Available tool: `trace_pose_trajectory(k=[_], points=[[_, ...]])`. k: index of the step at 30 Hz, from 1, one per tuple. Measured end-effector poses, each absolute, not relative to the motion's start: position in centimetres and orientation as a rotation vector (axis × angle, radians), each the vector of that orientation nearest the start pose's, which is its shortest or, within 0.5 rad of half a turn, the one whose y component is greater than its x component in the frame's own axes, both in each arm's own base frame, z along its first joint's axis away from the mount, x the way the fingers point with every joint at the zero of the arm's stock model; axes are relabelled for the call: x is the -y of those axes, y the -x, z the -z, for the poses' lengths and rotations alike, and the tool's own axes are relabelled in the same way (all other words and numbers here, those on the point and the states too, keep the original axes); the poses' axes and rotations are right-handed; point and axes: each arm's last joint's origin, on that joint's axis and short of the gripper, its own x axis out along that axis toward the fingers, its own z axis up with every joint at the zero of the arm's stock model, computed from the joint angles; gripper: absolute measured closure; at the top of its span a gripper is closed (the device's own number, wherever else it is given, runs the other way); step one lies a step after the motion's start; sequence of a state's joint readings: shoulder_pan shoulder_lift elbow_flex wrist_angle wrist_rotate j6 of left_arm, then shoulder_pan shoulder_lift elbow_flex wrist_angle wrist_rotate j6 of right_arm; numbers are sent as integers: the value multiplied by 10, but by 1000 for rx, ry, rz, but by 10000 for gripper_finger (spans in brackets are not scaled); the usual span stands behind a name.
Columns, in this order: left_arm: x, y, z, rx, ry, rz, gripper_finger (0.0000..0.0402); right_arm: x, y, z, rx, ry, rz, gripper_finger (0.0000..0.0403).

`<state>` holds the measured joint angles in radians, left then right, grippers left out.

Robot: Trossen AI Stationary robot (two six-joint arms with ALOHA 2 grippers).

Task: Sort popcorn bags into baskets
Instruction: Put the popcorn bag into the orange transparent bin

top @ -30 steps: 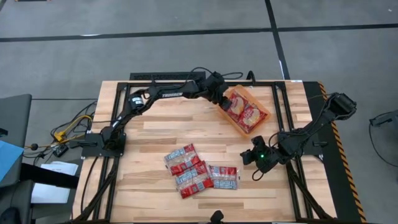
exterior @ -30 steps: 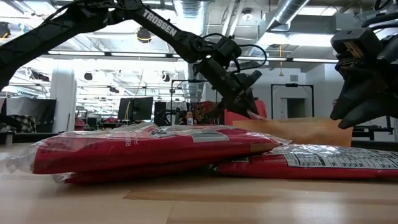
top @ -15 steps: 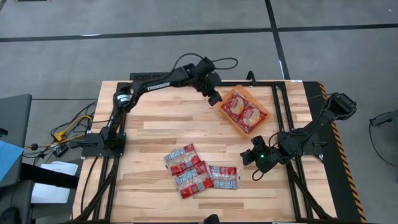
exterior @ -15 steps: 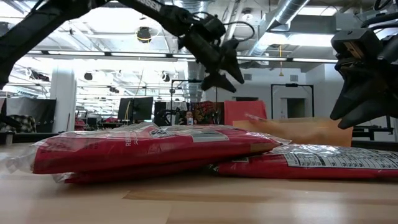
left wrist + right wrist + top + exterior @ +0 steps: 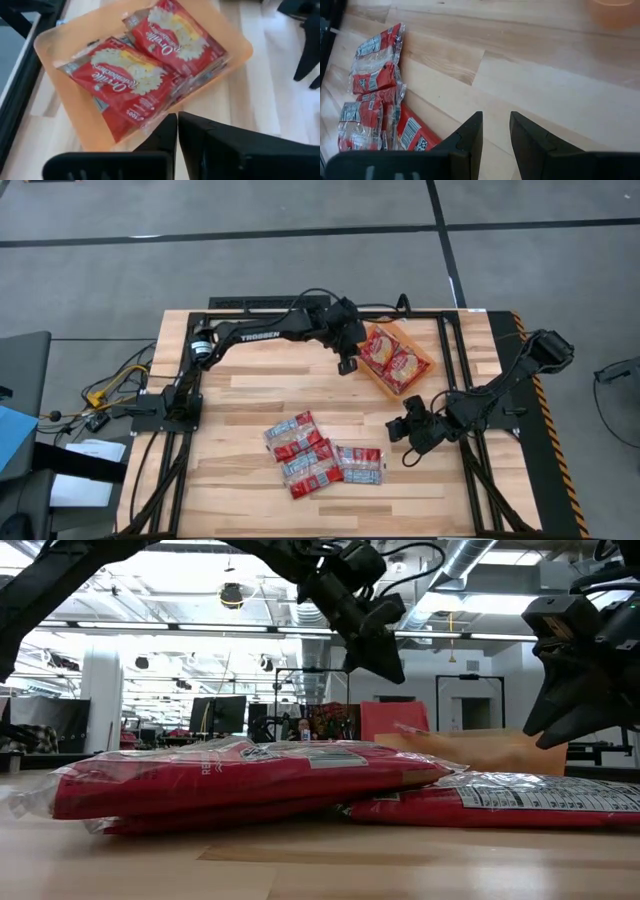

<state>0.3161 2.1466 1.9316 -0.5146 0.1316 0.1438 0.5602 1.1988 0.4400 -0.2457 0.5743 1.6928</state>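
From above we see the left gripper just beside the orange basket, which holds two popcorn bags side by side. More bags (overlapping, count unclear) lie near the table's front; the right gripper hangs near them.

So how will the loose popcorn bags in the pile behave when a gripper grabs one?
The loose popcorn bags look flat and thin, so probably light and floppy, sagging from a pinched edge. Their glossy wrap may slip between fingers. They overlap, so lifting one could drag its neighbours.
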Motion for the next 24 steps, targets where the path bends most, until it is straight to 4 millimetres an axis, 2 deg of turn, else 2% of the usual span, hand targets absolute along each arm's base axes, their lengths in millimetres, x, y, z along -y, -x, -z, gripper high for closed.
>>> trace_pose_trajectory(k=[16,24], points=[[-151,-480,-221,-807,12,-109,401,-89,-171,-146,-577,-1051,674,278],[-152,-484,-215,-813,-52,-163,401,-89,-171,-146,-578,-1052,674,278]])
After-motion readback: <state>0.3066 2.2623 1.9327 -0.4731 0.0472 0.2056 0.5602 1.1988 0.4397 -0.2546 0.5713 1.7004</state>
